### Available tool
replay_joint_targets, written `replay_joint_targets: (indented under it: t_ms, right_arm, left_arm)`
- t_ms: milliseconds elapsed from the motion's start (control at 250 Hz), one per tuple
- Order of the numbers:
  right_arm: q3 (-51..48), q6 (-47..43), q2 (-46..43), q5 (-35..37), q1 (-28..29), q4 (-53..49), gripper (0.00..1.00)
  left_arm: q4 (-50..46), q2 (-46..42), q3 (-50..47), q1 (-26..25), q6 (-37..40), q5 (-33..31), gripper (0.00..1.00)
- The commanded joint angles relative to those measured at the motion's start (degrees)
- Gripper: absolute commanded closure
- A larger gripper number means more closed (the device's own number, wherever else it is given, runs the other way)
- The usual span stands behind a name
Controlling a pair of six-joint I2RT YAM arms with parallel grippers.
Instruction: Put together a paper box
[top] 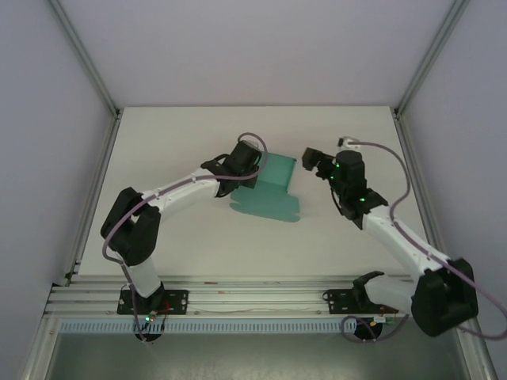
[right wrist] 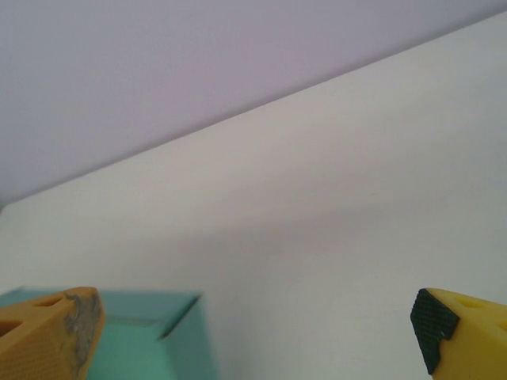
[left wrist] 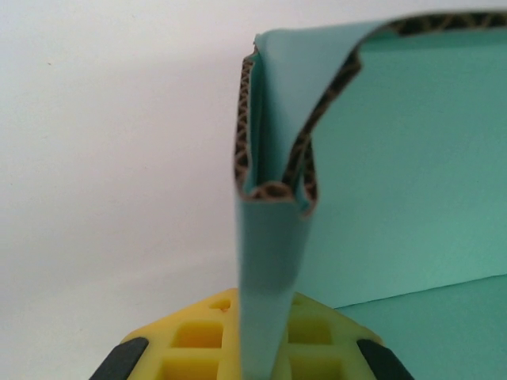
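1. We see the left gripper (left wrist: 257,348) pinching one upright folded wall of the paper box (top: 273,188).
2. The paper box sits mid-table (top: 198,237), partly folded.
3. The right gripper (right wrist: 253,332) is spread wide, just beside it.

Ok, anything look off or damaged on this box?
Mildly. The paper box is half-formed: three walls stand, a tabbed flap lies flat on the table. The strip pinched in the left claw bows and curls at its cut edge instead of lying straight. No tears or spills visible.

Left hand (left wrist: 261,348) seemingly clamped shut; right hand (right wrist: 253,332) spread wide.
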Motion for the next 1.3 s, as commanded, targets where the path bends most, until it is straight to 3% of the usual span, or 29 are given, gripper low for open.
replay_joint_targets:
  t_ms: [0,52,136,176,388,652,811,1091,1199,1295]
  right_arm:
    - [-0.78,3.18,-5.18,12.41,-2.13,-14.32,0.0]
    - [-0.86,2.57,-6.86,11.08,-2.93,-16.6,0.0]
    - [0.17,1.21,-7.72,7.9,-3.6,-20.54,0.0]
    - [1.16,0.99,-7.36,7.0,-3.58,-22.88,0.0]
    - [2.47,-0.27,-5.3,4.13,-3.9,-26.7,0.0]
    - [1.21,-0.03,-5.56,4.48,-3.85,-26.7,0.0]
    - [0.87,0.31,-5.99,5.53,-4.02,-27.2,0.0]
    - [0.54,1.51,-7.47,6.21,-4.23,-28.22,0.0]
    - [0.96,1.13,-7.65,6.1,-4.19,-28.95,0.0]
    - [1.42,0.67,-7.8,5.63,-4.26,-29.81,0.0]
  left_arm:
    - [-7.3,-2.8,-0.85,1.08,10.62,8.55,1.0]
    - [-10.23,-2.58,-0.69,1.18,15.3,12.55,1.0]
    - [-19.32,-1.0,1.09,1.05,25.49,24.1,1.0]
    - [-23.68,0.38,2.26,0.64,28.99,25.79,1.0]
    - [-33.99,9.89,11.37,-3.39,31.82,12.54,1.0]
    - [-34.02,22.92,21.25,-6.76,26.46,-8.15,1.0]
    - [-33.32,30.14,24.38,-7.9,23.53,-16.62,1.0]
    - [-27.29,33.49,23.93,-8.98,23.53,-20.11,1.0]
    - [-25.18,31.21,23.4,-8.73,24.71,-17.67,1.0]
    - [-23.75,26.52,22.31,-8.31,26.84,-13.15,0.71]
